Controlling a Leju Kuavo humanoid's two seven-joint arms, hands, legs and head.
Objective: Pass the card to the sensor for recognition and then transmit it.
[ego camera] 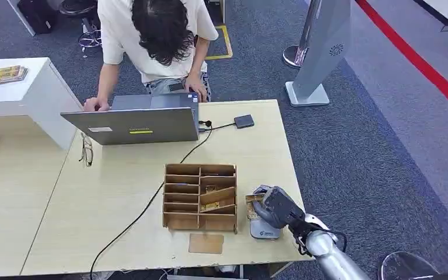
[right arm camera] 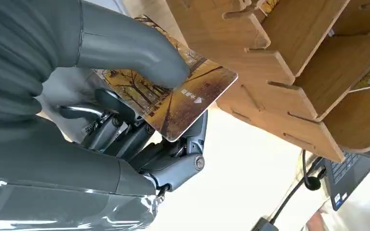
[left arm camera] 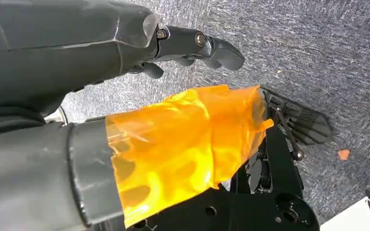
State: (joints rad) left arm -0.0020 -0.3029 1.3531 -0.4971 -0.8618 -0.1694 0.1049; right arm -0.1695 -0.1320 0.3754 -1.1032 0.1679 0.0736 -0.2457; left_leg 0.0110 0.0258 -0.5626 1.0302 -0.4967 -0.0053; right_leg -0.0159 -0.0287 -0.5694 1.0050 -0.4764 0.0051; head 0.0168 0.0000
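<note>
My left hand (left arm camera: pixel 192 45) hangs over carpet, fingers loosely apart, holding nothing. On the tabletop (ego camera: pixel 256 157) I see the wooden organizer (ego camera: pixel 200 197); just right of it my right hand (ego camera: pixel 275 208) pinches the card (right arm camera: pixel 173 103) over the grey sensor (ego camera: pixel 264 229).

Light wooden tables (ego camera: pixel 29 192) on grey carpet (ego camera: pixel 379 157), red barrier belt (ego camera: pixel 420 64)

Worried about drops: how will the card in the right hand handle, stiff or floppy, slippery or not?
The card juts past the right hand's thumb without sagging, so it is probably stiff. Its printed face looks glossy, so it may slip. It looks thin, so likely light.
</note>
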